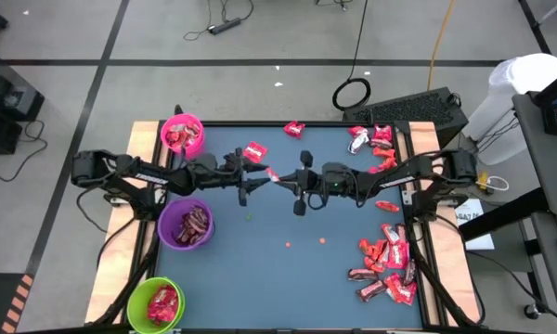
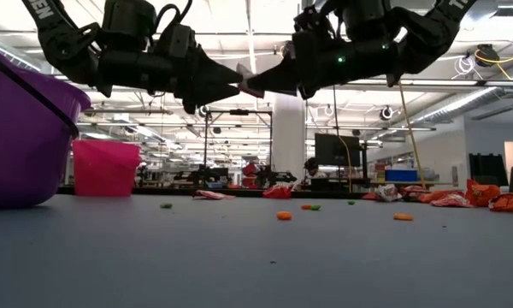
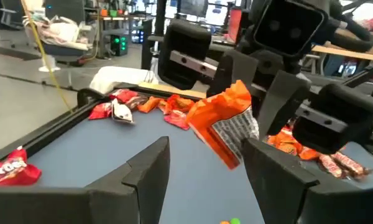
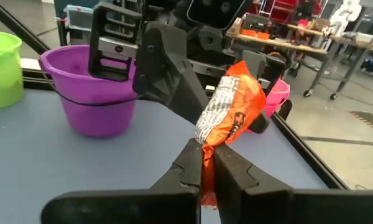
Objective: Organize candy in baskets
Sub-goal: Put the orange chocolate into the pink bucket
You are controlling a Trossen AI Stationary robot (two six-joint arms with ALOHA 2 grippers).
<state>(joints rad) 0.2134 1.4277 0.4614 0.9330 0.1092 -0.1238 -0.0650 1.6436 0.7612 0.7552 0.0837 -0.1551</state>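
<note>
An orange-red wrapped candy with a white-grey back hangs above the middle of the table, with my right gripper shut on it. My left gripper faces it from the table's left, open. Its two fingers stand on either side of the candy's free end, with a clear gap on only one side. At the table's left edge stand the baskets: pink at the far corner, purple in the middle, green nearest. Each holds candy. My right gripper pinches one end of the candy between its two fingers. The fingers lie about level and come from the table's right. The candy is lifted clear of the table, and its free end sticks out past the fingertips, slanting up toward my left gripper.
Loose candy lies in a pile at the near right and in a smaller group at the far right. Two single pieces lie near the far edge. Tiny orange specks dot the middle of the blue mat.
</note>
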